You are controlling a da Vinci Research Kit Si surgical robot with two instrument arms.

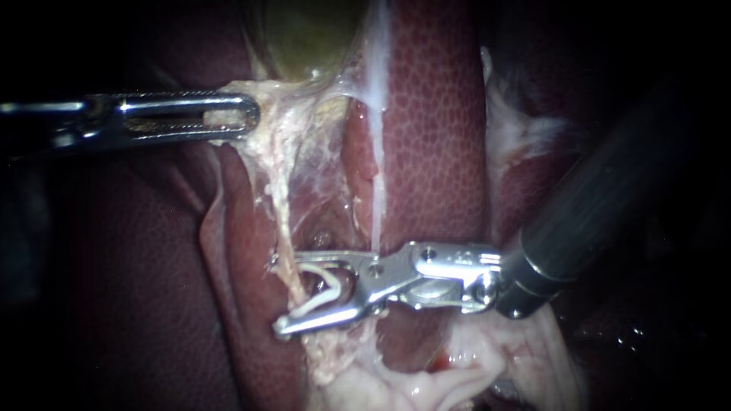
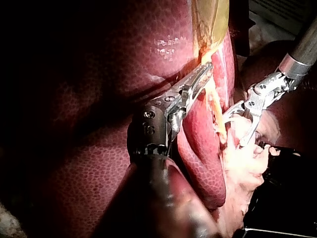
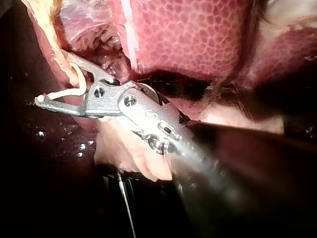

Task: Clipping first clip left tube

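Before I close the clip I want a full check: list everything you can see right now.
liver: one, mottled red-brown, behind and on both sides of the tube
gallbladder: one, greenish, above the left instrument's jaws
pale tissue: one web, whitish-yellow, hanging below the gallbladder
left tube: one, pale, running from the web down to the right instrument's jaws
white strand: one, lying along the liver beside the tube
clip: one, white, open, seated in the right instrument's jaws
left instrument: one, silver, jaws shut on the pale tissue
right instrument: one, dark shaft, silver jaws apart and holding the clip; the tube appears to pass between their tips
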